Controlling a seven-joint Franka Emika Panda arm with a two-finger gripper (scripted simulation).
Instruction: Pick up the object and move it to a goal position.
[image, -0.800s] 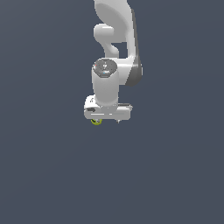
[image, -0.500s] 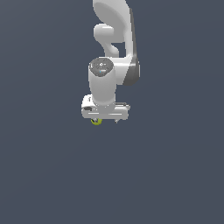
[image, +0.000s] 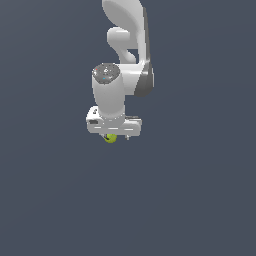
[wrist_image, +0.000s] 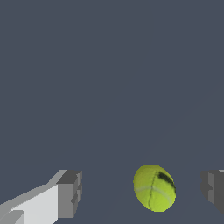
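The object is a small yellow-green ball (wrist_image: 154, 188) with a dark curved mark. In the wrist view it lies on the grey floor between my two fingers, nearer one finger pad (wrist_image: 213, 191) than the other (wrist_image: 70, 194), touching neither. My gripper (wrist_image: 142, 192) is open above it. In the exterior view the ball (image: 110, 138) peeks out under the white gripper (image: 114, 135), which hangs straight down over it and hides only its top edge.
A plain dark grey floor (image: 200, 200) fills both views. The white arm (image: 127, 45) rises from the gripper toward the top of the exterior view. No goal marker shows.
The arm's wrist has shifted a little toward the exterior view's left and more of the ball now shows below the gripper. The ball has stayed in place.
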